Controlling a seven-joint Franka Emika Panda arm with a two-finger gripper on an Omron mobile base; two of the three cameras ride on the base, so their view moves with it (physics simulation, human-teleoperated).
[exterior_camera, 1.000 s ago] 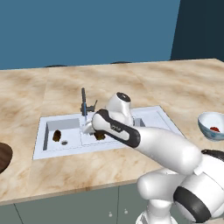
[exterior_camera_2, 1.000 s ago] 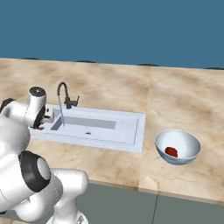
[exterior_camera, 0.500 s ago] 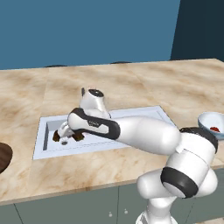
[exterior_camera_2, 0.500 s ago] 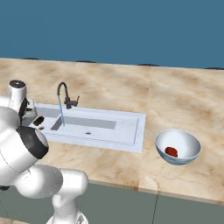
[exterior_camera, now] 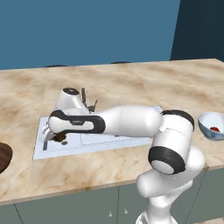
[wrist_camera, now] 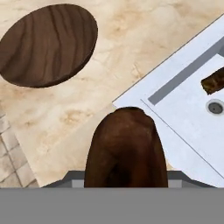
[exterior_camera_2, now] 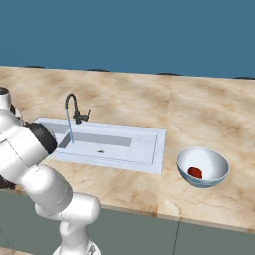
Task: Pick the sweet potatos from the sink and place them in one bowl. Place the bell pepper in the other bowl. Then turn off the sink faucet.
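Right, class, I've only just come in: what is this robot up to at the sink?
The robot's jaws grip one sweet potato above the sink's edge, with the dark wooden bowl waiting on the counter ahead. A second sweet potato lies in the basin near a drain. The bell pepper already sits in the pale bowl, and the faucet is running a thin blue stream.

A beige marble-look counter (exterior_camera: 131, 83) spans the room, veined in tan. Behind the counter stands a flat blue wall (exterior_camera: 87, 30), with a darker blue panel (exterior_camera: 199, 28) at its right end. Below the counter's front edge run grey-green cabinet doors (exterior_camera_2: 209, 239). In front of the counter, pale floor tiles (wrist_camera: 11, 144), perhaps stone.
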